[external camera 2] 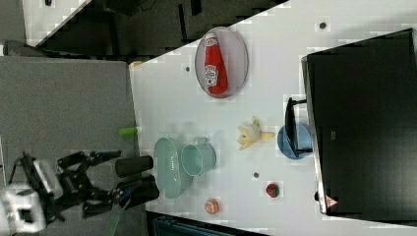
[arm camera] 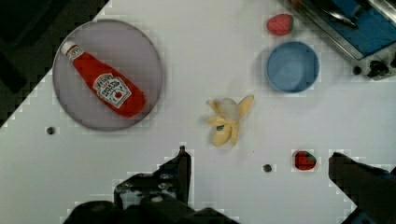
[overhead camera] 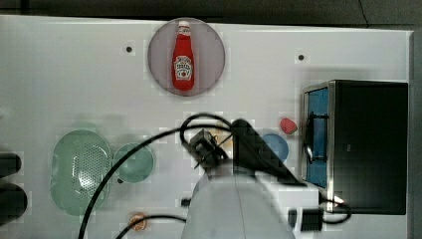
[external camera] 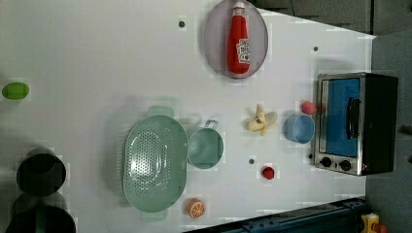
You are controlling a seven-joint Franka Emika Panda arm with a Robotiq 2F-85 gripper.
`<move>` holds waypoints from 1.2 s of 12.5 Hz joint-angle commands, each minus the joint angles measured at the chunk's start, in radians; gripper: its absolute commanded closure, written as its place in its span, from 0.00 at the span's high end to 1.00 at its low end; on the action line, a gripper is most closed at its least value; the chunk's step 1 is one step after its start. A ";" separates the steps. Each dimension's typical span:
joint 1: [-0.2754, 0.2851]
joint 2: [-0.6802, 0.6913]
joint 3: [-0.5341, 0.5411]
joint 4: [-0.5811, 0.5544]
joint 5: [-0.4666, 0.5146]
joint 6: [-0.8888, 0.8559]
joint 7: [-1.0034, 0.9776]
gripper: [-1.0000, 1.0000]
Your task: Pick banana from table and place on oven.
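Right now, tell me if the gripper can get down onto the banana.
Probably yes. The gripper is open above the table, and the banana lies peeled with bare surface around it; the blue bowl and a strawberry sit apart from it.

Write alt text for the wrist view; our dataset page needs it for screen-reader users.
A half-peeled banana lies on the white table, beyond the open gripper. Around it: a ketchup bottle on a grey plate, a blue bowl, two strawberries, and the oven.

Robot lab, white table [external camera: 97, 48] w/ bolt holes, toy kitchen props, toaster oven [external camera: 357, 124]
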 commanded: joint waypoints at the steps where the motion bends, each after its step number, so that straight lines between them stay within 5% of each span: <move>1: -0.017 0.113 -0.014 -0.100 0.021 0.079 0.025 1.00; 15: -0.017 0.641 -0.015 -0.343 0.021 0.813 0.030 1.00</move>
